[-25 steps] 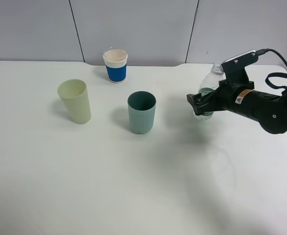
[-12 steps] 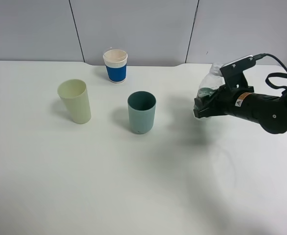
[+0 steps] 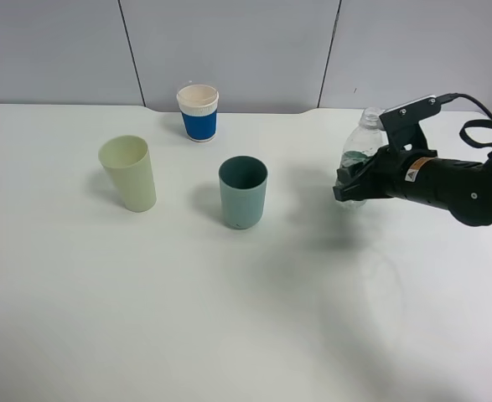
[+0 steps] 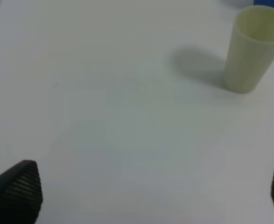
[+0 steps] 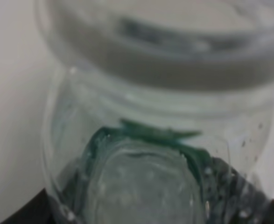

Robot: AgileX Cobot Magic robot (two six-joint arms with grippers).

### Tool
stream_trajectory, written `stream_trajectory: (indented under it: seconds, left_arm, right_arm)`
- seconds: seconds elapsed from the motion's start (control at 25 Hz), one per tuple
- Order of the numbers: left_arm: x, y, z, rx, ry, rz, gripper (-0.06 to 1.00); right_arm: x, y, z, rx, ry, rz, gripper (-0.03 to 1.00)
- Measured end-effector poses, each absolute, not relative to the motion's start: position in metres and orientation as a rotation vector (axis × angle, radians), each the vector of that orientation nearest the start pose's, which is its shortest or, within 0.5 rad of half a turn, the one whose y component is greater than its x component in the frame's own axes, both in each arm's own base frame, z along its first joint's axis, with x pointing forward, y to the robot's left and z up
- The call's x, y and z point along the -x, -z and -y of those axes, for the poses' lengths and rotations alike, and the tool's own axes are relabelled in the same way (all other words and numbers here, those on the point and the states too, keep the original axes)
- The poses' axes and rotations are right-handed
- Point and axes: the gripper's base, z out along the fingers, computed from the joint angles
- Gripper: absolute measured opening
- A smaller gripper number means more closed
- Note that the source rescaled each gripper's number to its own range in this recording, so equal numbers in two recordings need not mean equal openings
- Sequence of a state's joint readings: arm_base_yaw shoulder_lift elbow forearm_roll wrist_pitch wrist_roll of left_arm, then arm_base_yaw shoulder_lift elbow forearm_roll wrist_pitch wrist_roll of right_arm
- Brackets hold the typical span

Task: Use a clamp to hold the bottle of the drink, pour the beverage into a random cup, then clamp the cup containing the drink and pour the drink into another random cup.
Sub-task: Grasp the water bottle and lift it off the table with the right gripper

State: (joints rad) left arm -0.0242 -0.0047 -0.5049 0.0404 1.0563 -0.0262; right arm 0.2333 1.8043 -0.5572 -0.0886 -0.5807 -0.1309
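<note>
The right gripper (image 3: 344, 188) grips the clear bottle (image 3: 362, 141) by its lower body; the teal cup (image 3: 243, 194) nearby looks empty.

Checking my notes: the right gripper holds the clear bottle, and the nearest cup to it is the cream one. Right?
No. The right gripper holds the bottle, but the nearest cup is the teal cup, not the cream cup; the exterior high view shows it.

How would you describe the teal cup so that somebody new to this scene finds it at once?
On the white table, look between the pale yellow cup at the left and the clear bottle at the right. The teal cup stands upright there. Only it is dark teal; the paper cup behind is blue.
</note>
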Motion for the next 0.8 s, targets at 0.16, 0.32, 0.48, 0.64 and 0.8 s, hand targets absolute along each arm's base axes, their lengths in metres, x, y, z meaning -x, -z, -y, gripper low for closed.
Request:
stream_trajectory:
  seconds: [0.16, 0.32, 0.48, 0.64, 0.8]
  left_arm:
    - [0.006, -0.279, -0.003, 0.004, -0.016, -2.030, 1.00]
    - [0.006, -0.279, -0.003, 0.004, -0.016, -2.030, 1.00]
    - [0.006, -0.279, -0.003, 0.004, -0.016, -2.030, 1.00]
    - [0.006, -0.279, -0.003, 0.004, -0.016, -2.030, 1.00]
    - [0.006, -0.279, -0.003, 0.004, -0.016, -2.030, 1.00]
  right_arm:
    - [-0.286, -0.132, -0.076, 0.506, -0.070, -2.087, 0.02]
    - [-0.282, -0.156, -0.081, 0.499, -0.082, -2.008, 0.02]
    - [-0.278, -0.171, -0.080, 0.471, -0.084, -1.987, 0.02]
    - [-0.276, -0.180, -0.079, 0.436, -0.099, -2.008, 0.02]
    - [-0.287, -0.189, -0.082, 0.403, -0.131, -2.099, 0.02]
